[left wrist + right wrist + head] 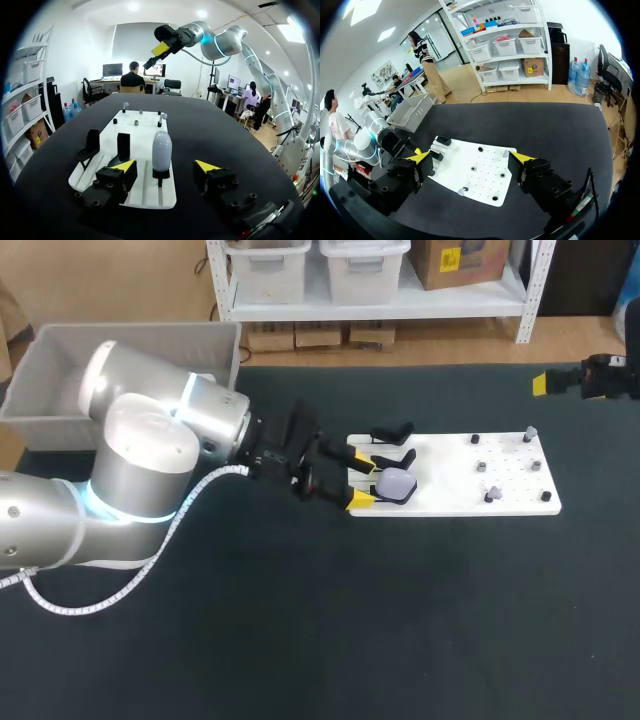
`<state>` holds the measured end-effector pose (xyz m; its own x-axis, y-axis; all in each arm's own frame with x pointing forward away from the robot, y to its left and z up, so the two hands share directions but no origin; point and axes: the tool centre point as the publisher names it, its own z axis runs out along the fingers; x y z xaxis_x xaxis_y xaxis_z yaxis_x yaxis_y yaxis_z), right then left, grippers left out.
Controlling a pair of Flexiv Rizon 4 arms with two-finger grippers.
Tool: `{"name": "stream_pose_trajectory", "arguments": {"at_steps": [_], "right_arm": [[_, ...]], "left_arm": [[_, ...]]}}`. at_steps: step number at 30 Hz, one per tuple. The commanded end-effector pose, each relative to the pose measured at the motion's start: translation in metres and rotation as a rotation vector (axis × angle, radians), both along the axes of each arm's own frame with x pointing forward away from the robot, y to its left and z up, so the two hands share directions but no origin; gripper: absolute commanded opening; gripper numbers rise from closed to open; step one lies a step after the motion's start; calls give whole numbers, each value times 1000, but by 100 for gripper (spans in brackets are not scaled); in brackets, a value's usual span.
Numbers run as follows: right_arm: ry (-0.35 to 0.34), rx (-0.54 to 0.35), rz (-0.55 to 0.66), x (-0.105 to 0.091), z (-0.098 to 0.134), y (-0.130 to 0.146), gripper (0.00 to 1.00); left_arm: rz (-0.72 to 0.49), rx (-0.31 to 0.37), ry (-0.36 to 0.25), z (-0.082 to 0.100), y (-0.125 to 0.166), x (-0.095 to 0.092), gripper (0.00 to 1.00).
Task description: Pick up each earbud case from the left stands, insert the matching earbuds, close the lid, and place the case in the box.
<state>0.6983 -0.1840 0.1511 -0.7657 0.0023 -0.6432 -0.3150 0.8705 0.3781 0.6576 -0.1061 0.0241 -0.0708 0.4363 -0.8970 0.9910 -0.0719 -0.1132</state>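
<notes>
A pale lavender earbud case (pixel 396 483) stands upright on a black stand at the left end of the white board (pixel 505 502). My left gripper (pixel 362 480) is open with its yellow tips on either side of the case. In the left wrist view the case (pixel 161 147) rises between the fingers of the left gripper (pixel 166 166), with a gap on each side. Two more black stands (pixel 92 142) (pixel 123 145) beside it carry nothing. Small earbuds (pixel 530 432) (pixel 492 492) sit on pegs at the board's right end. My right gripper (pixel 560 382) hangs open, high over the table's far right; in its own view the right gripper (pixel 470 157) holds nothing.
A grey box (pixel 130 350) stands at the back left, behind my left arm. The white board (pixel 480 170) lies well below the right gripper. Dark table surface surrounds the board on all sides.
</notes>
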Motion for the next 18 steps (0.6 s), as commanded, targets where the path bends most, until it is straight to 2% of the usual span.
{"name": "stream_pose_trajectory", "arguments": {"at_steps": [1,18], "right_arm": [[0,4,4,1,-1,-1,100],[0,4,4,1,-1,-1,100]], "left_arm": [[-1,3,4,-3,-4,4,73],[-3,-1,4,-7,-15,6,62]]}}
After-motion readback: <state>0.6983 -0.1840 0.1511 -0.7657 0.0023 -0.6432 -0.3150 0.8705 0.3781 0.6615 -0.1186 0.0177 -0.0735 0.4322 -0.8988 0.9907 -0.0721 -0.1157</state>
